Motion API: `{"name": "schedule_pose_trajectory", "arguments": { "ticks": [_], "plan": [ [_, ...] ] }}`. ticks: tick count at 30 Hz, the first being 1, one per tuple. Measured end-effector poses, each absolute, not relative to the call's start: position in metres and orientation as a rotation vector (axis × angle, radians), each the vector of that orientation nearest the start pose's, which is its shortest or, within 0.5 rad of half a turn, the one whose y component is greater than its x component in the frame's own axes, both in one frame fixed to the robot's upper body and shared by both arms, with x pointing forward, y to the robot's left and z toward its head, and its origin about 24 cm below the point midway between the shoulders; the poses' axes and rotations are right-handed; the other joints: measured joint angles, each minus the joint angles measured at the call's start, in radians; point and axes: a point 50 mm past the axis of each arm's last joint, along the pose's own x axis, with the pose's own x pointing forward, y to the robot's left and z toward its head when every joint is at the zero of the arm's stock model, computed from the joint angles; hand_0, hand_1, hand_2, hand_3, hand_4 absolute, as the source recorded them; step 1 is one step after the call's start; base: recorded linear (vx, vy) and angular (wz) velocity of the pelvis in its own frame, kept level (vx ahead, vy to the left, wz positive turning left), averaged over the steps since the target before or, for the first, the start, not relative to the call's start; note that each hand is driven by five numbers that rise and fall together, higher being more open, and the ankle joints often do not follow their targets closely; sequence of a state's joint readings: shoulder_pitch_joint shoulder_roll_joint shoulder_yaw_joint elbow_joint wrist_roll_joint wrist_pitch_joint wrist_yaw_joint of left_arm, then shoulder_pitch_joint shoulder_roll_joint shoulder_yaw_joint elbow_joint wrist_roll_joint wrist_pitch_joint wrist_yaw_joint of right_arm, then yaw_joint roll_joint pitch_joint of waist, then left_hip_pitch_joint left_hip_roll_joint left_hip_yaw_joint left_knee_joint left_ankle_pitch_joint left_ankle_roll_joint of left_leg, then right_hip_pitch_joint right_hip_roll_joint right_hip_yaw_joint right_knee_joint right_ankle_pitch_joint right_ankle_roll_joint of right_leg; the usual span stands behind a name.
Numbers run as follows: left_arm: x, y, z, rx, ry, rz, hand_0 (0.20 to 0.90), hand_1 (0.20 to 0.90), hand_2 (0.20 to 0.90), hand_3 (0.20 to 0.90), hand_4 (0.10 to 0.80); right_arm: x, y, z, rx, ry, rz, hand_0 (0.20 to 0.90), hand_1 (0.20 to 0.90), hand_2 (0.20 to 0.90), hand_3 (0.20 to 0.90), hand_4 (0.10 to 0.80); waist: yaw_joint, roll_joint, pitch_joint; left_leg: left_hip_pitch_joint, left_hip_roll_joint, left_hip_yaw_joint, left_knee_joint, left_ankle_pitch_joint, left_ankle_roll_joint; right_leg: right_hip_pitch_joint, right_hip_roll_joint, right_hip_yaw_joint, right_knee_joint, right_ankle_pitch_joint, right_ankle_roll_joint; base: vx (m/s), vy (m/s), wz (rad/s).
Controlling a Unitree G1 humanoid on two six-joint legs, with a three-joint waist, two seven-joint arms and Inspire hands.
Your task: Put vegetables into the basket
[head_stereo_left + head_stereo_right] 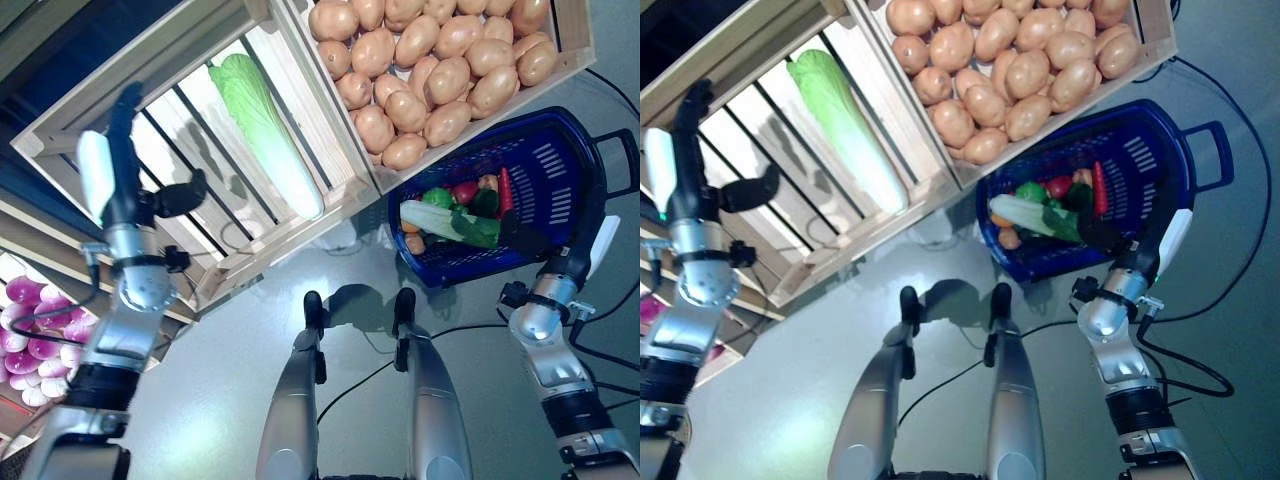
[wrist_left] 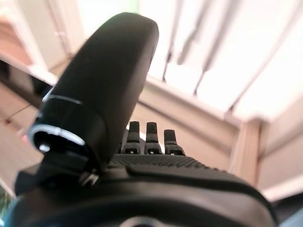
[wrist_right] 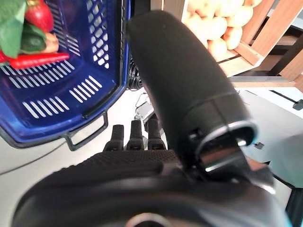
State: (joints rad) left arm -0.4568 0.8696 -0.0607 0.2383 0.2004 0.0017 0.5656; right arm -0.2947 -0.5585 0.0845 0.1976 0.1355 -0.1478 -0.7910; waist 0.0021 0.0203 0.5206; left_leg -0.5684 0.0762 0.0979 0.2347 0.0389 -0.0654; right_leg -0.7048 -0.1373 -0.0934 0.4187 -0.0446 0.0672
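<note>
From the left eye view, two slatted wooden crates sit tilted on a stand at the far side. The left crate (image 1: 190,120) holds a single long napa cabbage (image 1: 262,125), pale green at its leafy far end and white toward the near end, lying along the crate's right wall. The right crate (image 1: 570,45) is heaped with tan potatoes (image 1: 430,60). Just near and right of it, on the floor, sits the blue plastic basket (image 1: 560,170) with a dark handle; it already contains a white-and-green leafy vegetable (image 1: 445,222), a green pepper (image 1: 438,197), a red chili (image 1: 505,190) and a few other small pieces. At the lower left, a bin of purple onions (image 1: 30,340) shows beneath the stand. The left hand (image 1: 125,180) is raised in front of the left crate's near edge, thumb spread to the side, well apart from the cabbage. The right hand (image 1: 540,245) is at the basket's near rim.

The right eye view shows the same layout.

In the left wrist view, the left hand's fingers (image 2: 151,137) are straight, holding nothing, with the crate's slats beyond.

In the right wrist view, the right hand's fingers (image 3: 135,137) are straight and empty beside the basket's rim (image 3: 90,113).
</note>
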Motion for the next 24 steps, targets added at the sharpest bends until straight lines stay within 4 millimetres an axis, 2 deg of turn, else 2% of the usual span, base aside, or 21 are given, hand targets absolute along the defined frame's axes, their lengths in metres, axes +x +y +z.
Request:
{"name": "schedule_pose_trajectory", "arguments": {
  "ticks": [4, 9, 18, 24],
  "plan": [
    [0.311, 0.315, 0.232, 1.241, -0.490, 0.692, 0.900, 0.900, 0.900, 0.900, 0.800, 0.296, -0.264, 0.134, -0.304, -0.395, -0.684, 0.900, 0.900, 0.900, 0.900, 0.800, -0.014, 0.001, 0.000, 0.004, 0.000, 0.011, -0.003, 0.000, 0.000, -0.003, -0.002, 0.005, 0.001, 0.000, 0.000, -0.045, 0.096, -0.04],
    [0.322, 0.308, 0.246, 1.560, -0.511, 0.646, 0.900, 0.900, 0.900, 0.900, 0.800, 0.298, -0.268, 0.140, -0.351, -0.414, -0.657, 0.900, 0.900, 0.900, 0.900, 0.800, -0.029, 0.002, 0.000, 0.006, -0.002, 0.029, -0.013, 0.003, 0.001, -0.019, -0.002, 0.019, 0.007, 0.000, 0.000, -0.039, 0.079, -0.08],
    [0.342, 0.274, 0.250, 1.861, -0.591, 0.473, 0.900, 0.900, 0.900, 0.900, 0.800, 0.307, -0.264, 0.150, -0.355, -0.435, -0.614, 0.900, 0.900, 0.900, 0.900, 0.800, -0.051, 0.020, 0.000, 0.016, -0.008, 0.059, -0.060, 0.018, -0.002, -0.055, -0.010, 0.030, 0.018, -0.001, -0.003, -0.025, 0.057, -0.07],
    [0.348, 0.276, 0.241, 1.996, -0.538, 0.387, 0.900, 0.900, 0.900, 0.900, 0.800, 0.314, -0.260, 0.165, -0.349, -0.477, -0.592, 0.900, 0.900, 0.900, 0.900, 0.800, -0.070, 0.036, 0.000, 0.026, -0.012, 0.073, -0.071, 0.021, 0.000, -0.059, -0.016, 0.030, 0.024, -0.001, -0.004, -0.006, 0.036, -0.04]
  ]
}}
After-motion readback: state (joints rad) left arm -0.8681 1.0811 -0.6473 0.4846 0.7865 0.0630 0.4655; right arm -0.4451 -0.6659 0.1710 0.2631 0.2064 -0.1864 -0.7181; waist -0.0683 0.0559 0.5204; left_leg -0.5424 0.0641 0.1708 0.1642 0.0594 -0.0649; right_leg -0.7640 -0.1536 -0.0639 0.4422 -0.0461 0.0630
